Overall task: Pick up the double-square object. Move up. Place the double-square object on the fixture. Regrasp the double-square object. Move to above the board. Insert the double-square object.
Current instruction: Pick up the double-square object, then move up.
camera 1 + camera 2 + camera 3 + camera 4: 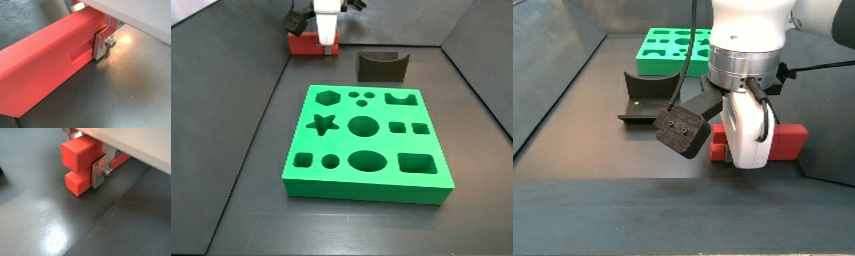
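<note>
Down on the grey floor (47, 228), well apart from the fixture (381, 67) and board (368, 140), the gripper (99, 172) clamped the double-square object (80, 163) between its fingers (101, 44).

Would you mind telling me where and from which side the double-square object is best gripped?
Grip the double-square object across its flat oblong body, coming down from above; the broad parallel faces suit flat pads, and the prongs stay free. The gripper straddles it across the prongs, a finger against its side, beside the fixture.
</note>
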You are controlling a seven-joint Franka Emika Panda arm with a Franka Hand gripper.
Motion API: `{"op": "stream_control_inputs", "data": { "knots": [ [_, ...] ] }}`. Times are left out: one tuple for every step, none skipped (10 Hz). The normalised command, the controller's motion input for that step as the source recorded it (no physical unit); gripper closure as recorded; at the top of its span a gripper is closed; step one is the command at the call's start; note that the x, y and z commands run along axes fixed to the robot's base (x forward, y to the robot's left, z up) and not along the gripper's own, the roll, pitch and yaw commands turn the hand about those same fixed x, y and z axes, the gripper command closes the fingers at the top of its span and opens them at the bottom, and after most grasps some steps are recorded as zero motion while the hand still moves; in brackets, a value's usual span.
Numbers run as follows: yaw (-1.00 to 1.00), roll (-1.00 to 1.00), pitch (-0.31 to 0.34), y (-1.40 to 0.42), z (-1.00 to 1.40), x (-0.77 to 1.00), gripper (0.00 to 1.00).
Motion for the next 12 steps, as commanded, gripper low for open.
{"op": "stream_control_inputs", "data": {
  "knots": [
    [0.00, 0.00, 0.000, 0.00, 0.00, 0.00, 1.00],
    [0.00, 0.00, 0.000, 0.00, 0.00, 0.00, 1.00],
    [0.00, 0.00, 0.000, 0.00, 0.00, 0.00, 1.00],
    [0.00, 0.00, 0.000, 0.00, 0.00, 0.00, 1.00],
    [0.00, 0.00, 0.000, 0.00, 0.00, 0.00, 1.00],
    [0.00, 0.00, 0.000, 0.00, 0.00, 0.00, 1.00],
    [0.00, 0.00, 0.000, 0.00, 0.00, 0.00, 1.00],
    [0.00, 0.00, 0.000, 0.00, 0.83, 0.00, 1.00],
    [0.02, -0.01, 0.028, -0.04, 0.77, -0.03, 1.00],
    [0.01, 0.00, 0.040, -0.04, 0.71, -0.04, 1.00],
    [0.00, 0.03, 0.055, -0.02, 0.54, -0.03, 1.00],
    [-0.01, 0.05, 0.070, -0.01, 0.40, -0.02, 1.00]
  ]
}}
